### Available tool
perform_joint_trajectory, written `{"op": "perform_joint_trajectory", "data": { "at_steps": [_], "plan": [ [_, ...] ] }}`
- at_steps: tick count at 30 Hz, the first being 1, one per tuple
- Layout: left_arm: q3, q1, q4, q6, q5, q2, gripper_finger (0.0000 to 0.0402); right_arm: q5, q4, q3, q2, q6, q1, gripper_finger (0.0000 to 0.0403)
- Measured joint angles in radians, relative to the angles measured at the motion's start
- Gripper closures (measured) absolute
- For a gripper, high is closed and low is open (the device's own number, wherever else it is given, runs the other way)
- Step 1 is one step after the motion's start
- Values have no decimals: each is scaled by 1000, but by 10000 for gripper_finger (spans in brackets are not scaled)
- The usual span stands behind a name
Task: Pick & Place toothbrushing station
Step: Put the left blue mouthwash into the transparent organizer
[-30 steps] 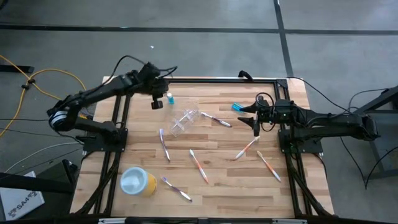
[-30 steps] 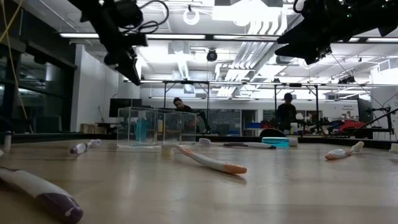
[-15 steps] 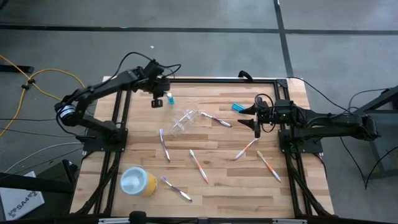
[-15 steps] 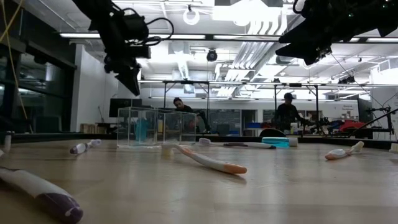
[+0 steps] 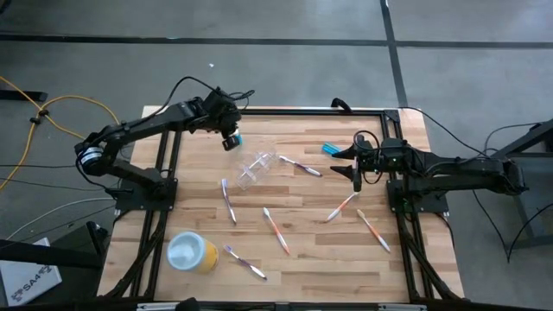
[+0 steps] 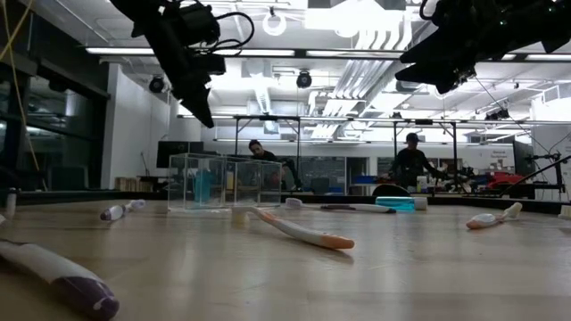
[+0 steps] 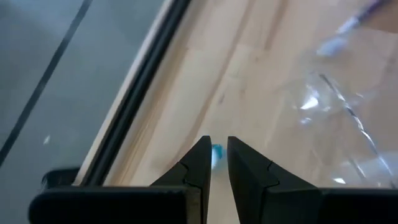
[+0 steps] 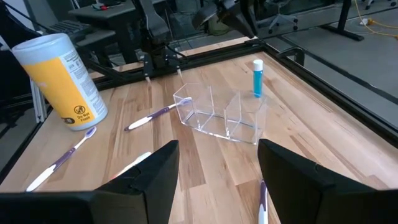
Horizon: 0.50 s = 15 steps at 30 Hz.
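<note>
The left claw (image 5: 230, 138), fingers nearly closed and empty, hangs right over the upright blue tube (image 8: 257, 77) at the worktop's (image 5: 302, 250) far-left edge, beside the clear divided box. The right claw (image 5: 356, 173) waits half open, empty, farther off.

Clear divided box upright mid-table, toothbrushes (image 5: 276, 230) scattered around, blue tube (image 8: 257, 78) upright.
</note>
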Motion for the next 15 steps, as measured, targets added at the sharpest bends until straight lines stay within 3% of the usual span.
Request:
{"op": "perform_joint_trajectory", "data": {
  "at_steps": [5, 11, 15],
  "plan": [
    [0, 1, -7, -207, -46, 0, 357, 0, 0, 0, 0, 0, 0, 192],
    [0, -15, 3, -111, -51, 0, 357, 0, 0, 0, 0, -1, 0, 192],
    [0, -40, 26, -258, -44, 0, 357, 0, 0, 0, 0, -1, 0, 192]
  ]
}}
